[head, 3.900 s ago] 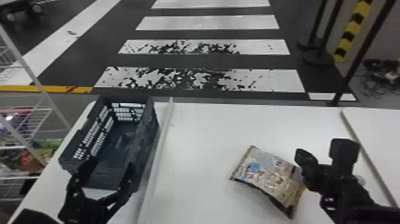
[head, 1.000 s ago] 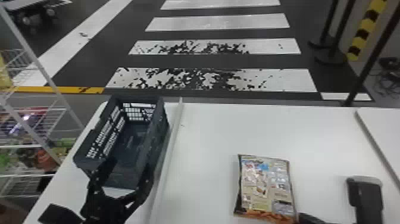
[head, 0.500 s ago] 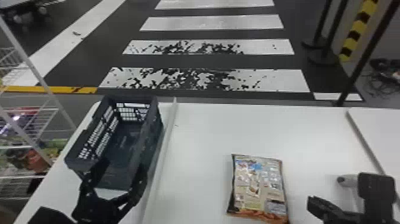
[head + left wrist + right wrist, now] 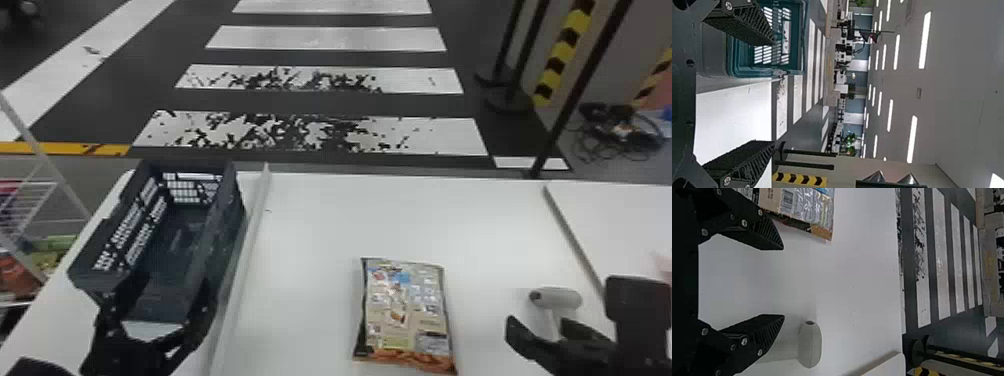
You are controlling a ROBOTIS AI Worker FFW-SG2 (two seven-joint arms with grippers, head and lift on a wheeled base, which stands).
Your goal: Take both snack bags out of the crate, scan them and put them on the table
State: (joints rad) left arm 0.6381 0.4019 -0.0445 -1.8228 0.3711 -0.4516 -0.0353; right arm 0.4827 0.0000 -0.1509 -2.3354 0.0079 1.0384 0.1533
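Tan and silver, with an orange band across its near end, the snack bag lies flat on the white table to the left of your right gripper, clear of its fingers. Its long axis runs nearly straight away from you, leaning only slightly: the orange end points back towards you, and the end with the blue patch points away, farther forward than your right gripper's fingertips. That gripper has nothing between its fingers, which stand wide apart. Just ahead of it, the pale grey scanner has its head a little beyond the right-hand finger, with the handle coming back towards the gripper. Your left gripper is also spread and holding nothing, its fingertips at the near end of the dark crate, which stretches forward from them. Compared with just under four seconds ago, the bag has turned: back then it lay skewed, its near end aimed off to the right, with your right gripper right up at that end. Now it is almost squared to you, and a strip of bare table separates it from the gripper. Over the last half second, the bag keeps its place while your right gripper shifts slightly forward and to the right of it.
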